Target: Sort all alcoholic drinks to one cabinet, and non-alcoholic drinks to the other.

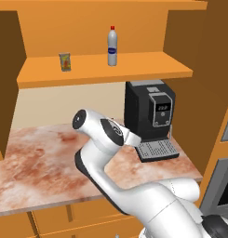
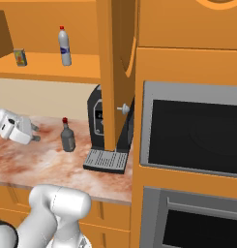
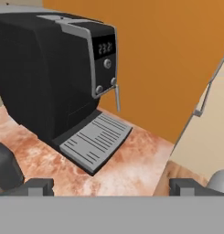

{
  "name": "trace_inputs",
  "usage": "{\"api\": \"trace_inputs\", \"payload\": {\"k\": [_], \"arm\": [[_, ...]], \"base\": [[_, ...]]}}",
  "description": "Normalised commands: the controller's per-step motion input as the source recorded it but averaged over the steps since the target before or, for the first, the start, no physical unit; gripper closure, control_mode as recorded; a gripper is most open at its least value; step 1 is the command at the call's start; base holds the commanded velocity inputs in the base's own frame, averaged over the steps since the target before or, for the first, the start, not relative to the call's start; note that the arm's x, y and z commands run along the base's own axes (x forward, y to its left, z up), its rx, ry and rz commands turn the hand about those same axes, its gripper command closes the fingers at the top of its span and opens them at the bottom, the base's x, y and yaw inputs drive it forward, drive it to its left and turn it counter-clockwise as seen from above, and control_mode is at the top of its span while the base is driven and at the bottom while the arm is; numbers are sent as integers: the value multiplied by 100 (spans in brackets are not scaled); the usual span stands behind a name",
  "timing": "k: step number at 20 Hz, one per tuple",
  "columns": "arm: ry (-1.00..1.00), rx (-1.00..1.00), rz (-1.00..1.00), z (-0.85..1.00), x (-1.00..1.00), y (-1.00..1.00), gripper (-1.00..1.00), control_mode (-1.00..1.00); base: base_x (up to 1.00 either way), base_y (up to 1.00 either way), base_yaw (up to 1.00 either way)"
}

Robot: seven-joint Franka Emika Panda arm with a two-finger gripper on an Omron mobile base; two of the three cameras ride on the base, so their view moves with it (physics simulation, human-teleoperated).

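1. While we looked over the counter [image 1: 36, 158], a black coffee machine [image 1: 149, 116] stood at its right end w/ a grey drip tray [image 1: 156, 149] in front; in the right base view an open cabinet door [image 2: 117, 72] hung in front of the machine and hid part of it. An oven front [image 2: 195, 135] filled the wall unit to the right.
2. We saw the arm bent low over the counter, elbow raised, forearm reaching toward the machine. The gripper [image 3: 111, 186] pointed at the drip tray, approx. level w/ the countertop; in the hand view its two dark fingertips [image 3: 38, 186] sat far apart at the bottom corners, so the claw was spread wide w/ nothing between the tips.
3. The grey bottle [image 2: 67, 135] w/ red cap stood upright on the counter, just left of the machine and near the hand, not touching either. In the hand view a dark rounded shape at the lower left edge may have been it; we couldn't tell.
4. On the open shelf [image 1: 101, 69] above, the white plastic bottle [image 1: 112, 46] w/ blue label and red cap stood upright near the middle. The juice carton [image 1: 64, 61], small and yellow-green, stood well apart to its left, closer to the front edge.
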Motion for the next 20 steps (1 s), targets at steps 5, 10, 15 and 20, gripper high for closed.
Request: {"api": "trace_inputs", "payload": {"k": [5, 10, 15, 20], "arm": [[0, -8, -12, -1, 14, 0, -100, -100], [0, -6, -11, -2, 27, 0, -100, -100], [-1, -1, -3, -2, 26, 0, -100, -100], [-1, 0, 0, -11, 21, 0, -100, -100]], "base": [[0, 0, 0], [0, 0, 0], [0, 0, 0], [0, 0, 0]]}}
